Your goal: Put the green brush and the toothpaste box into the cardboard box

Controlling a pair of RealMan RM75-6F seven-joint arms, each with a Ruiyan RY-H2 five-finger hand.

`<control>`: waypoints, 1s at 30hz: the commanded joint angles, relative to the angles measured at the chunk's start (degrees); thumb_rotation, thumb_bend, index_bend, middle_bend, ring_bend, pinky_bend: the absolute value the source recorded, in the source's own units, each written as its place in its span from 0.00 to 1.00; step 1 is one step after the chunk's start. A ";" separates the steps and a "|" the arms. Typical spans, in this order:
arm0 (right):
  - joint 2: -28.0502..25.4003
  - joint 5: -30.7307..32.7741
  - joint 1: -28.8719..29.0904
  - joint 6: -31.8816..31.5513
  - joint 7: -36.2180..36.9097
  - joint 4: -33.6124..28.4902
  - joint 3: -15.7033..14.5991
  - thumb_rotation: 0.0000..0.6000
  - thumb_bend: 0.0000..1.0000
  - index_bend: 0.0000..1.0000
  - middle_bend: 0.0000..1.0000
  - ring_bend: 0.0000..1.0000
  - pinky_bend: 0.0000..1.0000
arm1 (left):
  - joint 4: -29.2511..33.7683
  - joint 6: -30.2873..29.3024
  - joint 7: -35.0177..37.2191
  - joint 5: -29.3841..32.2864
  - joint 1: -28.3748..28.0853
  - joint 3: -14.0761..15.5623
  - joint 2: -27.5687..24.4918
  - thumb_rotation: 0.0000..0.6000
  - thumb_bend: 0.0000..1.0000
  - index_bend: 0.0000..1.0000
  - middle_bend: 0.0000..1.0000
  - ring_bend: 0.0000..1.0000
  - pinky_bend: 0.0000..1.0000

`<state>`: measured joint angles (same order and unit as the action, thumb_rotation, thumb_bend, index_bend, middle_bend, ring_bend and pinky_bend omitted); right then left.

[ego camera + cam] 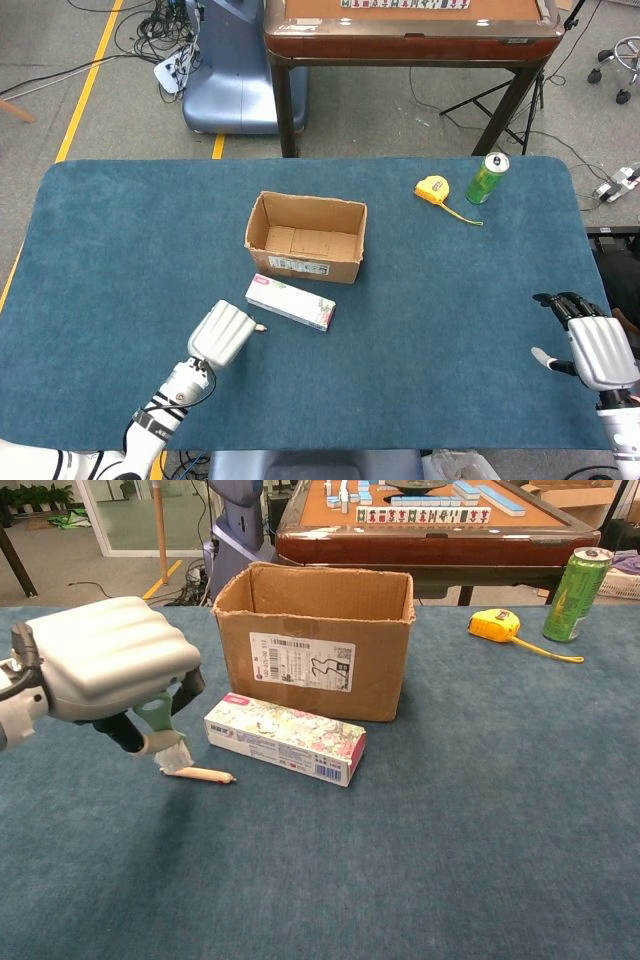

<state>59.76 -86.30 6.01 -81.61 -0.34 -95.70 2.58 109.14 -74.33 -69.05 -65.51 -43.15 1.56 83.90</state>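
My left hand grips the green brush above the cloth, its white bristles hanging down just left of the toothpaste box. The toothpaste box lies flat in front of the open cardboard box. A small wooden stick lies on the cloth below the brush. In the head view the hand hides the brush. My right hand hovers at the table's right edge with its fingers apart and nothing in it.
A yellow tape measure and a green can stand at the back right. The blue cloth table is bare between the boxes and my right hand. A wooden mahjong table stands behind.
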 commanded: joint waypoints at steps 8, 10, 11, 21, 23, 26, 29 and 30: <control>0.04 0.09 0.02 0.08 -0.15 -0.03 0.02 1.00 0.00 0.27 0.33 0.22 0.38 | 0.41 -2.17 0.30 -2.19 1.21 -1.54 -1.58 1.00 0.28 0.71 1.00 1.00 1.00; 0.06 0.06 0.02 0.07 -0.19 -0.03 0.01 1.00 0.00 0.27 0.33 0.22 0.38 | 1.10 -2.46 -0.07 -2.23 1.27 -2.09 -2.31 1.00 0.28 0.71 1.00 1.00 1.00; 0.07 0.04 0.01 0.05 -0.20 -0.03 0.00 1.00 0.00 0.27 0.33 0.22 0.38 | 1.48 -2.63 -0.30 -2.22 1.31 -2.31 -2.64 1.00 0.28 0.71 1.00 1.00 1.00; 0.23 0.00 0.01 0.07 -0.54 -0.05 -0.04 1.00 0.00 0.27 0.33 0.22 0.38 | 5.50 -4.18 -2.40 -2.37 1.30 -5.02 -6.22 1.00 0.28 0.71 1.00 1.00 1.00; 0.26 0.00 0.03 0.11 -0.63 -0.08 -0.06 1.00 0.00 0.27 0.33 0.22 0.38 | 6.16 -4.39 -2.59 -2.39 1.22 -5.65 -6.80 1.00 0.28 0.71 1.00 1.00 1.00; 0.31 0.00 0.03 0.12 -0.76 -0.08 -0.07 1.00 0.00 0.27 0.33 0.22 0.38 | 6.66 -4.70 -2.66 -2.50 1.08 -6.58 -7.31 1.00 0.28 0.71 1.00 1.00 1.00; 0.31 0.00 0.03 0.13 -0.82 -0.10 -0.07 1.00 0.00 0.27 0.33 0.22 0.38 | 6.70 -5.01 -2.42 -2.63 0.96 -7.49 -7.50 1.00 0.28 0.71 1.00 1.00 1.00; 0.32 0.01 0.03 0.14 -0.83 -0.10 -0.07 1.00 0.00 0.27 0.33 0.22 0.38 | 6.69 -5.00 -2.29 -2.59 0.89 -7.78 -7.53 1.00 0.28 0.71 1.00 1.00 1.00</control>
<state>60.08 -86.29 6.05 -81.47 -1.17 -95.80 2.51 115.79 -79.28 -71.45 -68.11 -42.20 -6.07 76.43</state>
